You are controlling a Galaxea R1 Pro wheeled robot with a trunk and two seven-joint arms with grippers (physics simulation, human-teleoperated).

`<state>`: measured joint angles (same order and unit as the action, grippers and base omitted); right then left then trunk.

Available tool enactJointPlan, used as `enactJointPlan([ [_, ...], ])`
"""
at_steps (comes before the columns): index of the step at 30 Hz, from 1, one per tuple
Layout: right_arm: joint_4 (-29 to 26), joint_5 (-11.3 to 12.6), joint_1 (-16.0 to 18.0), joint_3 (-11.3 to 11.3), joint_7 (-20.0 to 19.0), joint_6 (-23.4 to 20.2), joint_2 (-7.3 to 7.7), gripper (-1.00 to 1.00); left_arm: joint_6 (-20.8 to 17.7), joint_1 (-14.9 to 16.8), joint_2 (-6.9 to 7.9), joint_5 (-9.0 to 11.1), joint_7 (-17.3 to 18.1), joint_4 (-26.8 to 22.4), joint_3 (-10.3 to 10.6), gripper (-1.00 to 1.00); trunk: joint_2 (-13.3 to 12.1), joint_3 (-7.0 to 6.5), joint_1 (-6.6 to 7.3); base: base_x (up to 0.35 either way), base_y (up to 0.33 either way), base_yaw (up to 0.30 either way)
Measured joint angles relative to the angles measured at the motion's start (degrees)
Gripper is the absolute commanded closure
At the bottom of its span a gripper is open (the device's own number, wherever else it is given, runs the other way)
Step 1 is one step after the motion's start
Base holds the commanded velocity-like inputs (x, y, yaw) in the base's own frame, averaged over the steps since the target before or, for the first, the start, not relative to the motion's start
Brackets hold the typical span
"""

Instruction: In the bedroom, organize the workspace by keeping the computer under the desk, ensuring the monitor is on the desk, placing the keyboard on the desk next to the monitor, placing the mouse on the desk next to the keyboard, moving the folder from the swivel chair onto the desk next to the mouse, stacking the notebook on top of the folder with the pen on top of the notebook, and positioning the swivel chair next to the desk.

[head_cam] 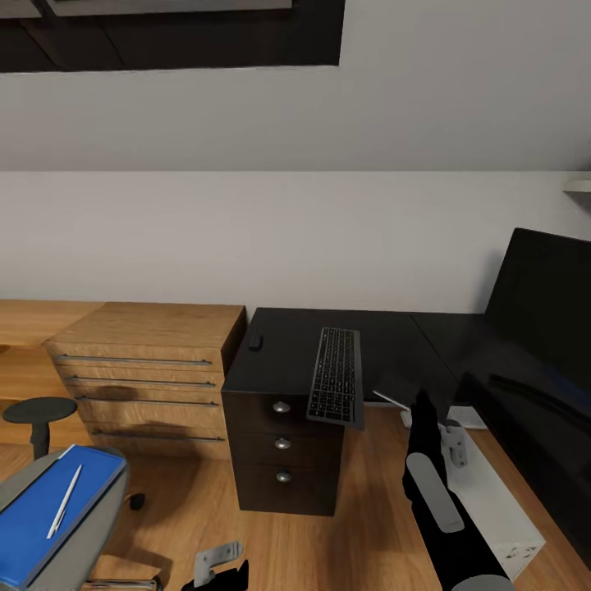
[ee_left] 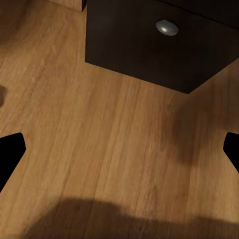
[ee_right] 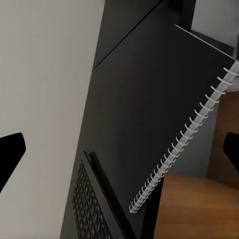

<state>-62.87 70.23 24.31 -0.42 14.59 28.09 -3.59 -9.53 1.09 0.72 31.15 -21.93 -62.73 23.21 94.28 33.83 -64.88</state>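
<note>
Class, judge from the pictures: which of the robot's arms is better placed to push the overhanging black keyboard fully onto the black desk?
Right, probably. The right gripper hovers beside the black keyboard at the black desk edge; the left gripper hangs low over the wooden floor.

Black desk carries the keyboard, mouse and monitor

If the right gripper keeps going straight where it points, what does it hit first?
Most likely the black spiral-bound notebook, lying on the dark desk straight ahead between the fingers. The keyboard sits off that line. Depth is hard to judge.
</note>
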Motion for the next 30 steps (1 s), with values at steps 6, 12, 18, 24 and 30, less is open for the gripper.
enactJointPlan([
  [6,0.0,0.02,0.0,0.08,0.1,-1.37,0.29,-1.0,0.0,0.0,0.0,-0.05,-0.18,0.08,0.02,-1.0,-1.59,-0.71,0.87,-0.001,0.0,0.0],
  [12,-0.02,-0.22,0.0,0.12,0.13,-8.06,0.42,-1.0,0.07,0.0,-0.16,-0.3,-0.29,1.85,0.06,-1.0,-4.0,-1.79,2.19,0.0,0.0,0.0],
  [18,0.47,-2.11,-0.12,0.08,-0.01,-10.98,2.45,-1.0,2.11,0.0,-0.16,-0.45,-0.96,2.79,0.06,-1.0,-6.4,-2.87,3.51,0.0,0.0,0.0],
  [24,2.42,-7.54,-0.36,-0.05,-0.08,-11.43,5.16,-1.0,3.73,0.0,-0.15,-0.27,-1.73,3.5,0.09,-1.0,-8.81,-3.95,4.83,0.0,0.0,0.0],
  [30,5.62,-16.73,-1.4,-0.07,-0.18,-10.82,6.38,-1.0,4.4,0.0,-0.28,-0.3,-1.88,8.62,0.37,-1.0,-11.22,-5.02,6.14,0.0,0.0,0.0],
])
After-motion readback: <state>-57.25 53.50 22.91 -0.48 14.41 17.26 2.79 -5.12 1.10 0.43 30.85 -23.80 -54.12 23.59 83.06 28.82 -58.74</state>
